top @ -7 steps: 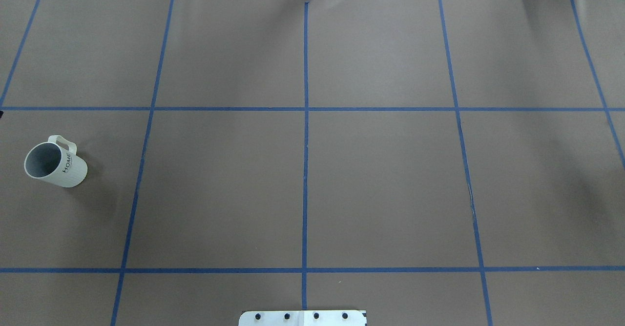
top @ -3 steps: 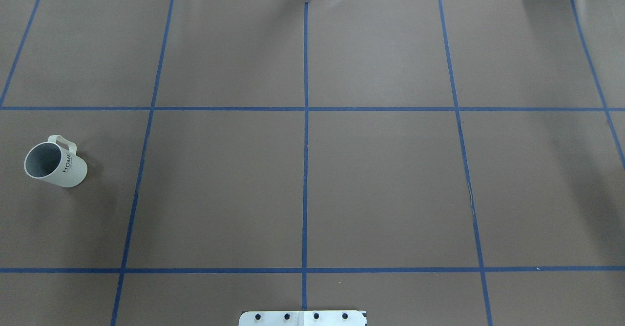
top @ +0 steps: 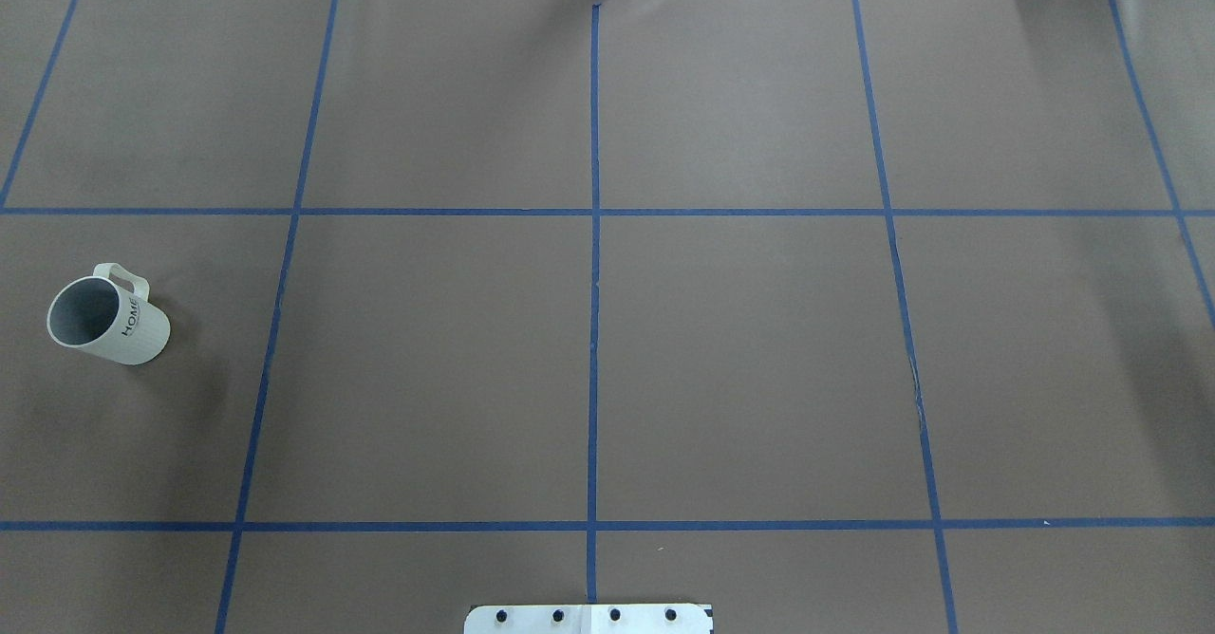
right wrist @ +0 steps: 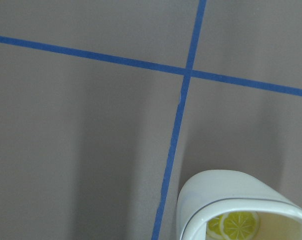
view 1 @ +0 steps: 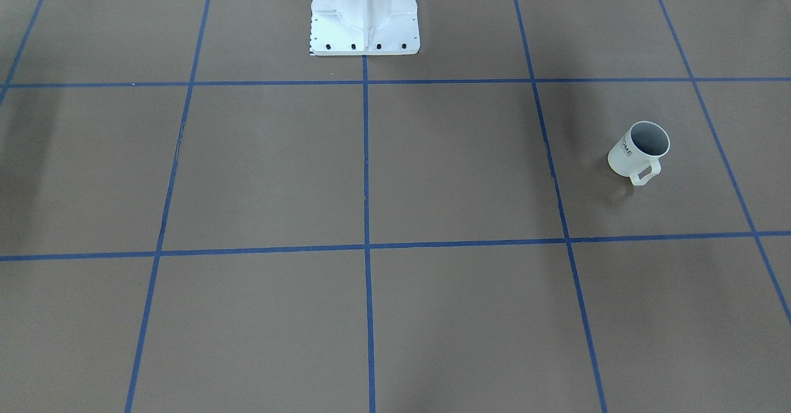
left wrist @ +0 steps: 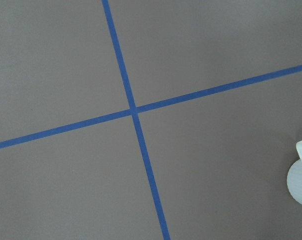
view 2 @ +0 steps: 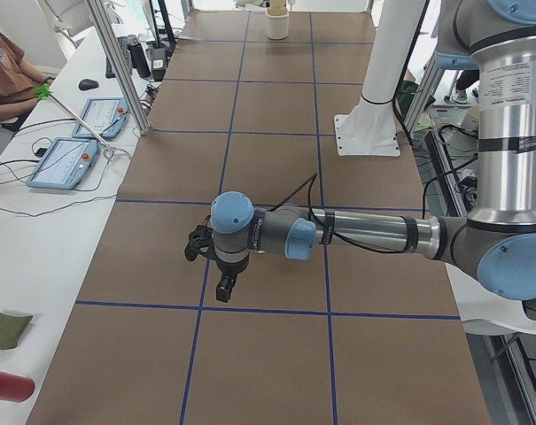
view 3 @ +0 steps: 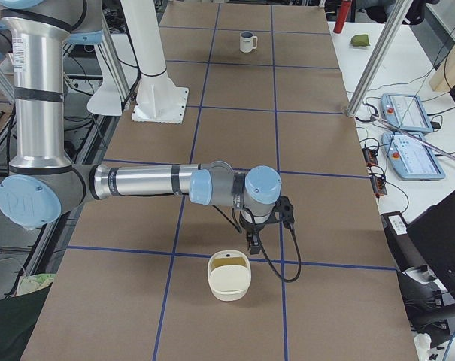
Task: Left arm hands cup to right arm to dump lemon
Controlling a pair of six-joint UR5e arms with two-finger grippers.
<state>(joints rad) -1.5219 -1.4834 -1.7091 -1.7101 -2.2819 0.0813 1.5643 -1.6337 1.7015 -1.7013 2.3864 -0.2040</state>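
The cup point(top: 106, 316), off-white with "HOME" lettering, stands upright near the table's left edge, handle toward the far side. It also shows in the front view point(view 1: 639, 148), far off in the right side view point(view 3: 247, 42), and as an edge in the left wrist view point(left wrist: 301, 177). Its inside shows only grey; the lemon is not visible. The left arm point(view 2: 356, 232) stretches over that spot and hides the cup in the left side view. I cannot tell whether my left gripper point(view 2: 221, 288) is open. My right gripper point(view 3: 253, 242) hangs just above a white bowl; I cannot tell its state.
The white bowl point(view 3: 229, 277) stands near the table's right end; the right wrist view shows its rim point(right wrist: 230, 187) and yellow slice shapes inside. The white robot pedestal point(view 1: 364, 11) stands at the near middle. Operator consoles point(view 3: 407, 135) lie beyond the far edge.
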